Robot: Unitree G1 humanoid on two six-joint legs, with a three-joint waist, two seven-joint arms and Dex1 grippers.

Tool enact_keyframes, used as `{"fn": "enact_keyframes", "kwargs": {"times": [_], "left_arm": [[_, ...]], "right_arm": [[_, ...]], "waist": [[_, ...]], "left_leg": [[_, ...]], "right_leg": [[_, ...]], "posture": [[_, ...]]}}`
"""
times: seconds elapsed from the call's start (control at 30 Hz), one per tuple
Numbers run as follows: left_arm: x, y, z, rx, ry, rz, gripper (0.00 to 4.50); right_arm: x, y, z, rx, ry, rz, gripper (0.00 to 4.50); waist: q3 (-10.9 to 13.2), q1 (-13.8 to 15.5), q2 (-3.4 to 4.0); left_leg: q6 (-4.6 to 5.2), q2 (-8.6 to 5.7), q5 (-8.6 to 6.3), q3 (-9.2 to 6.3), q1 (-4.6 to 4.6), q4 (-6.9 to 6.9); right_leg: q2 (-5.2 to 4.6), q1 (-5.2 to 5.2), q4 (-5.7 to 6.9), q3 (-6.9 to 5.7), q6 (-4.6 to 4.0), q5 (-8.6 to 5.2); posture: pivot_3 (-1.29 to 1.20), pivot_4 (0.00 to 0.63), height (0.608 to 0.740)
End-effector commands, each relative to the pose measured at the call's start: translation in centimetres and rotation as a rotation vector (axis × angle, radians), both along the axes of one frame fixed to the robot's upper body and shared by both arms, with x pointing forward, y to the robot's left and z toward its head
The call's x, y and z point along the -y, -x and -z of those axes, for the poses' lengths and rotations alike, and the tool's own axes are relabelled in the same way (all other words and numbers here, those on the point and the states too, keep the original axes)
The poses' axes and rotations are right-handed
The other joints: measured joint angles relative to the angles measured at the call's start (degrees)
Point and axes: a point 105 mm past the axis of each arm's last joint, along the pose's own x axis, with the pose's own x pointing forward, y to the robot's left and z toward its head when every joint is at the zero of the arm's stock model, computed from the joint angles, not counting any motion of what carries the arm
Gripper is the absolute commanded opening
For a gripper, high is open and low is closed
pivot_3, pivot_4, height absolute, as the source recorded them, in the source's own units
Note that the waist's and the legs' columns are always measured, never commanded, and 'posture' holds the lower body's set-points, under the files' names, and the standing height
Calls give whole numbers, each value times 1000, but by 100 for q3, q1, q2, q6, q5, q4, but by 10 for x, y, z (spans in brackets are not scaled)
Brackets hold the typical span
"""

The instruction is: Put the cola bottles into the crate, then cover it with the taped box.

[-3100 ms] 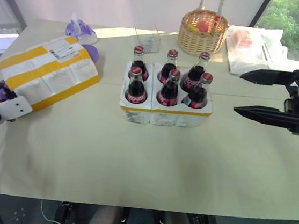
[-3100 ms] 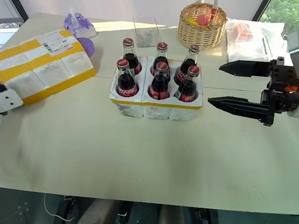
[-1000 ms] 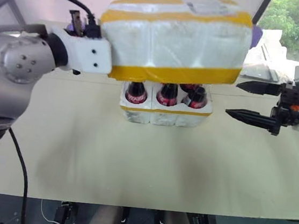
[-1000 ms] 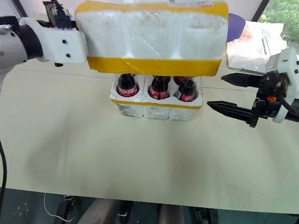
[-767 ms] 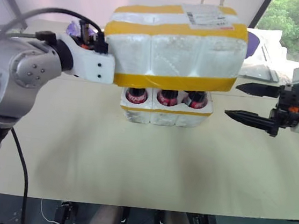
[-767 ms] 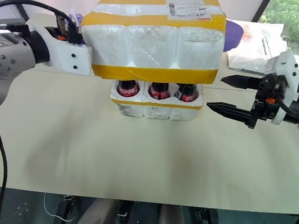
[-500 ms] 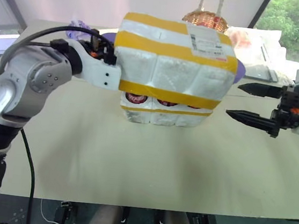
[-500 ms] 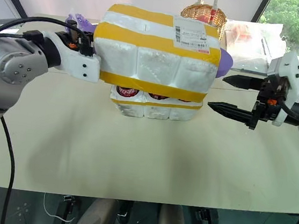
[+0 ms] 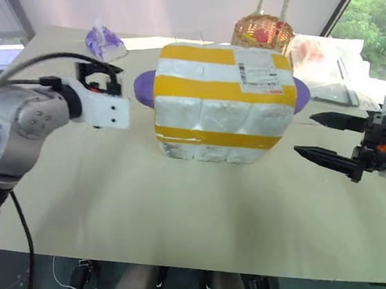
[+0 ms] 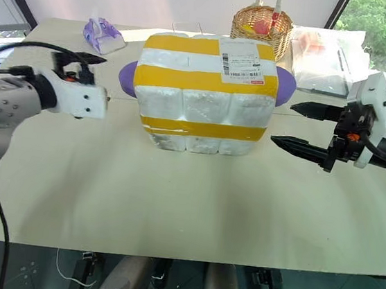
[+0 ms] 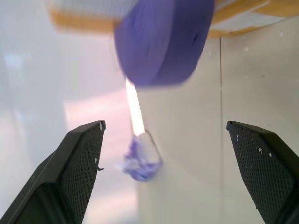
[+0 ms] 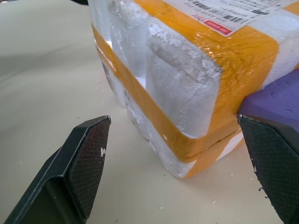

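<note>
Left claw: fingers spread wide, nothing between them; it hangs just to the left of the taped box, clear of it.
Right claw: also spread wide and empty, level with the box's right end, near it but not touching.
Taped box: sits centred on the desk, lowered over the crate, free of both claws.
Crate: only its lower edge shows under the box, white foam with a yellow band along the top.
Cola bottles: hidden under the box; I cannot see them, so their seating is a judgement.
Progress: the cover looks to be in place, so the task reads as done or very nearly so; what may be left is a check that the box sits flush.
Seating: the yellow bands of box and crate run nearly parallel, so it looks level.
Long axis: runs left to right across the desk, in line with the crate below.
Facing: the shipping label lies on top, toward the right end.
</note>
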Motion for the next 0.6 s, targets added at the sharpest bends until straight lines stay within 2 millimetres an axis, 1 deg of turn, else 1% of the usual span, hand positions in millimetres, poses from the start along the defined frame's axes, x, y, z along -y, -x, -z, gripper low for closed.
{"fn": "enact_keyframes", "kwargs": {"times": [0.03, 0.07, 0.1, 0.17, 0.2, 0.23, 0.27, 0.3, 0.43, 0.6], "left_arm": [[-30, 7, -17, -158, 488, -29, 4321], [-33, 13, -25, -246, 682, 15, 4321], [-34, 20, -33, -332, 840, 70, 4321], [-33, 39, -49, -499, 1027, 197, 4321], [-33, 55, -58, -591, 1076, 292, 4321], [-34, 68, -64, -658, 1098, 361, 4321], [-35, 77, -66, -708, 1104, 396, 4321], [-36, 81, -65, -738, 1102, 402, 4321], [-35, 83, -50, -786, 1019, 377, 4321], [-32, 85, -38, -820, 954, 360, 4321]], "right_arm": [[2, 5, -13, 57, 27, 2, 4500], [3, 4, -13, 54, 28, 2, 4500], [3, 4, -13, 52, 29, 3, 4500], [5, 2, -12, 47, 32, 7, 4500], [5, 2, -11, 44, 33, 8, 4500], [6, 1, -11, 41, 34, 8, 4500], [6, 1, -11, 38, 34, 7, 4500], [6, 0, -11, 37, 35, 7, 4500], [7, -1, -10, 32, 35, 4, 4500], [9, -2, -2, 12, 43, 3, 4500]], "waist": [[0, -10, 1], [0, -16, 0], [1, -16, -1], [5, -29, -9], [5, -36, -9], [6, -57, -8], [6, -83, -7], [6, -108, -4], [3, -130, 10], [4, -131, 8]], "left_leg": [[0, 0, 0, 0, 0, 1], [0, 0, 0, 0, 0, 2], [0, 0, 0, 0, 0, 3], [0, 1, 0, -3, 0, 6], [0, 1, 0, -3, -1, 7], [0, 1, 0, -2, -1, 7], [1, 1, -1, 0, 0, 7], [1, 1, -2, 0, 0, 6], [-1, 1, -3, -1, 12, 3], [-5, 3, -3, -4, 13, 3]], "right_leg": [[3, 1, 0, 0, 0, 0], [8, 0, 0, -1, 0, 0], [9, 0, 1, -2, 1, 0], [13, 0, 6, -5, 1, 0], [14, 0, 7, -7, 2, -1], [14, 0, 6, -7, 2, -1], [14, 1, 5, -6, 2, -1], [13, 0, 4, -5, 3, -2], [-2, 13, 3, -3, 1, -2], [-8, 16, -6, 3, -2, -3]], "posture": [[0, 150, 740], [0, 150, 740], [0, 150, 740], [0, 150, 740], [0, 150, 740], [0, 150, 740], [0, 150, 740], [0, 150, 740], [0, 150, 740], [0, 150, 740]]}}
